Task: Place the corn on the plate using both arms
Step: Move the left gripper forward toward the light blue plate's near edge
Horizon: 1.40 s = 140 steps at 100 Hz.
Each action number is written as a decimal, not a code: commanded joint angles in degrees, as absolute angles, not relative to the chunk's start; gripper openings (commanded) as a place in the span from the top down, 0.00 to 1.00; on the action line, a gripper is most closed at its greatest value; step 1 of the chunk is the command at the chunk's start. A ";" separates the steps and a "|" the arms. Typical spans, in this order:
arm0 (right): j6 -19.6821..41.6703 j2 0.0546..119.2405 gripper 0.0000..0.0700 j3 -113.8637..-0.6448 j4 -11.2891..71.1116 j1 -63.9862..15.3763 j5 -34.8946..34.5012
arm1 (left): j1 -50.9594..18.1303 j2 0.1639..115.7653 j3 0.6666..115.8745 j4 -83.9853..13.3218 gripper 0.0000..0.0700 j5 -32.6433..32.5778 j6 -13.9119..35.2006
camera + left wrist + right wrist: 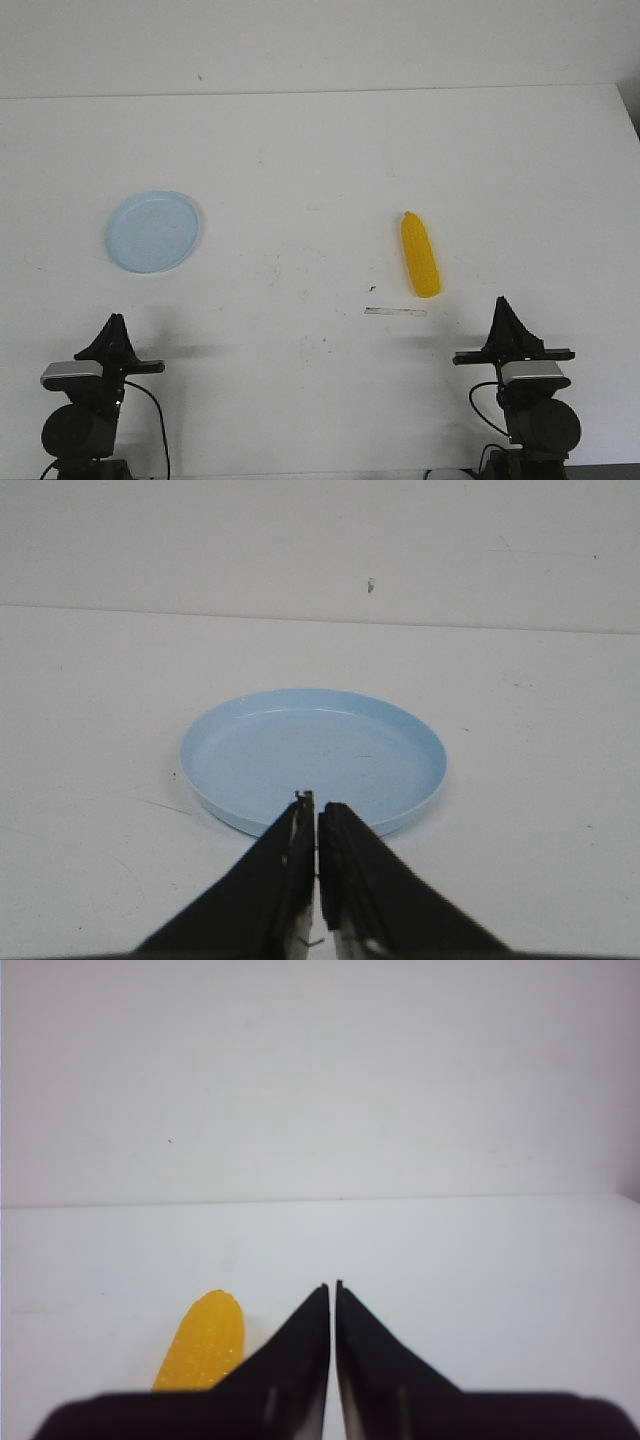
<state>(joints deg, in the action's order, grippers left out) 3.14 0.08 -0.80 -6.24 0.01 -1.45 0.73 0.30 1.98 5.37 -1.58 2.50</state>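
Across the whole front view I see the white tabletop (pixel 320 150), with a pale wall behind its far edge. Both arms sit at the near edge, left arm (pixel 85 415) and right arm (pixel 530 410), each with a grey-topped base and black cables.

Plate (pixel 152 231) next: pale blue, round, shallow, on the left half of the tabletop, just ahead of my left arm. Nothing on it. From the left wrist view the plate (pixel 313 758) lies straight in front of the tool, rim intact, a few faint scuffs inside.

Corn (pixel 420 255) is on the right half, well apart from the plate, lying flat on the tabletop with its tapered end pointing away from the robot. It sits ahead of my right arm and a bit toward the centre. In the right wrist view only one rounded end of the corn (pixel 205 1340) shows, beside the tool, not touching it.

Left tool (pixel 116 322) points forward, fingers pressed together, holding nothing; same closed look at the left wrist (pixel 316 810). Right tool (pixel 503 303) also closed and empty, tips (pixel 333 1288) nearly meeting.

Smallest: a thin pale strip (pixel 396 312) lies on the tabletop just nearer to the robot than the corn, plus a few dark specks nearby.
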 commanded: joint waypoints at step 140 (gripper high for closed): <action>2.92 0.08 0.99 -0.73 -6.83 -0.03 -1.48 | 0.80 40.12 40.07 -0.32 1.00 -3.27 3.99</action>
<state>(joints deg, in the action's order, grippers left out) 3.14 0.08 -0.80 -6.24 0.01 -1.45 0.73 35.97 38.52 -0.23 -2.83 5.67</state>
